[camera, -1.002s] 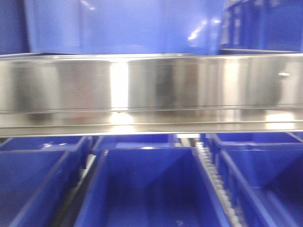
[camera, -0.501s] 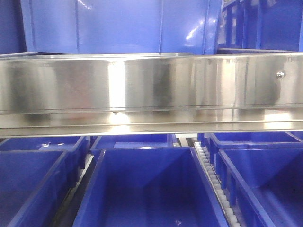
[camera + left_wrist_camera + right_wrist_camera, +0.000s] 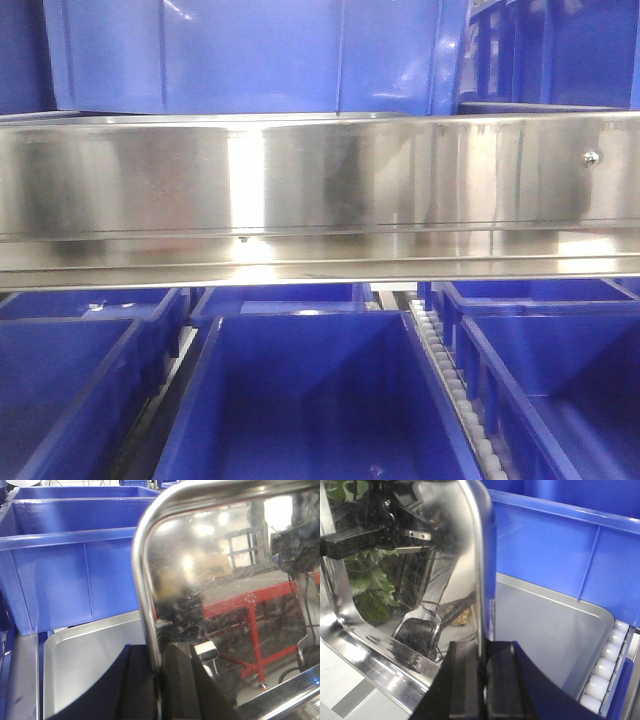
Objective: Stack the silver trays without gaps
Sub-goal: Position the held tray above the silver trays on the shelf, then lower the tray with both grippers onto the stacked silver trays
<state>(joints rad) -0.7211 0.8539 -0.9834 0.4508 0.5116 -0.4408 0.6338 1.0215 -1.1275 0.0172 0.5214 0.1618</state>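
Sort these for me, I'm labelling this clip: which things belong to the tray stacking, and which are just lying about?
Job in hand:
held silver tray, clamped at its rim by the left gripper and right gripper
flat silver tray lying below it

Just lying about:
blue bins
steel shelf rail
white rollers

A long horizontal rail of brushed steel [image 3: 320, 190] crosses the front view, with a small screw head [image 3: 592, 157] near its right end and a bright vertical streak of glare left of centre. Above it stands a large blue plastic bin [image 3: 250, 55]. Below it, open blue plastic bins [image 3: 310, 400] sit in rows, with a track of white rollers [image 3: 455, 385] between two of them
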